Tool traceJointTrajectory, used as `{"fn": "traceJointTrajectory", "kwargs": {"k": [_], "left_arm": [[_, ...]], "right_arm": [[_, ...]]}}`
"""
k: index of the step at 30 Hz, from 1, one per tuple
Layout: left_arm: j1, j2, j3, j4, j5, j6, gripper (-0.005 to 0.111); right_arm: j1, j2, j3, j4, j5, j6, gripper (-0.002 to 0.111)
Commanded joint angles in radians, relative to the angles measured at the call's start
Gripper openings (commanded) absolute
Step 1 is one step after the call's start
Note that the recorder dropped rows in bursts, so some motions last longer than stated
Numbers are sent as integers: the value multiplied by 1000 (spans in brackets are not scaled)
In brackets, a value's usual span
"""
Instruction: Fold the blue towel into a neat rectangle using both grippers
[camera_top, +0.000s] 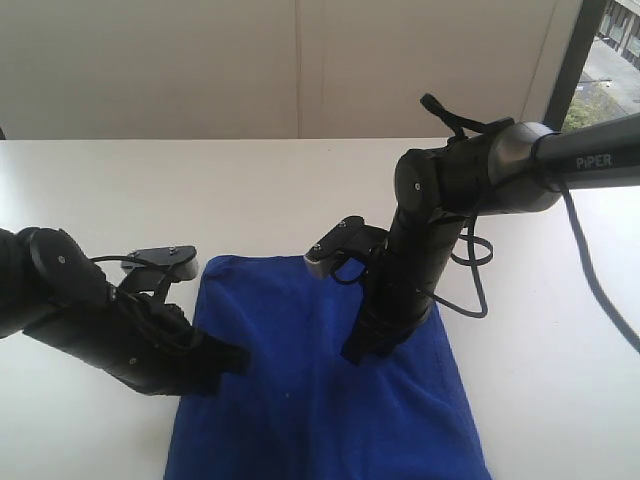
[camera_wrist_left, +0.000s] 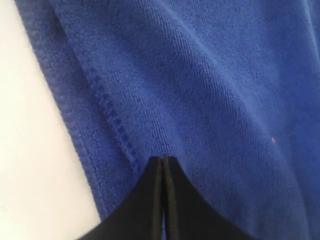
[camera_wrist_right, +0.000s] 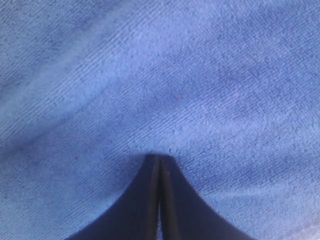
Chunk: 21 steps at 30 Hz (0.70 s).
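White table (camera_top: 90, 200) before a pale wall. The blue towel (camera_top: 300, 400) lies spread on the near part of the table, its lower end out of view. The left gripper (camera_top: 238, 358), jaws together, pinches the cloth just inside the left hemmed edge. The right gripper (camera_top: 356, 352), likewise closed, nips the cloth towards the towel's right side.

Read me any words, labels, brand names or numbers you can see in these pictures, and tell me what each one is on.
"PiPER": pale lettering on the grey upper link of the right arm, seen in the exterior view.
Nothing else can be read: the blue towel, the white table and both wrist views show no text, labels or numbers.
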<state>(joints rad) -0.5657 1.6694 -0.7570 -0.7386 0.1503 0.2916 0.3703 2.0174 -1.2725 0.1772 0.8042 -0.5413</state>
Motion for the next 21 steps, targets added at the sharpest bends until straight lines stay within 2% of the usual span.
{"fn": "traceJointTrajectory", "kwargs": {"k": [1, 4, 6, 7, 9, 12, 16, 21], "left_arm": [[-4, -11, -2, 27, 63, -3, 0], [-4, -21, -2, 54, 132, -3, 4], [-4, -44, 0, 57, 143, -3, 19], [-4, -72, 0, 57, 160, -3, 32], [-4, -108, 9, 67, 204, -7, 46], [-4, -126, 50, 69, 217, -7, 47], [-4, -158, 159, 42, 164, -55, 47], [-6, -171, 179, -16, 173, -51, 47]], "right_arm": [[-2, 19, 6, 5, 1, -5, 0], [-2, 19, 6, 5, 1, -5, 0], [-2, 19, 6, 5, -2, -5, 0], [-2, 19, 6, 5, -2, -5, 0], [-2, 19, 6, 5, -2, -5, 0], [-2, 19, 6, 5, -2, -5, 0], [-2, 19, 6, 5, -7, -5, 0], [-2, 19, 6, 5, -16, -5, 0]]}}
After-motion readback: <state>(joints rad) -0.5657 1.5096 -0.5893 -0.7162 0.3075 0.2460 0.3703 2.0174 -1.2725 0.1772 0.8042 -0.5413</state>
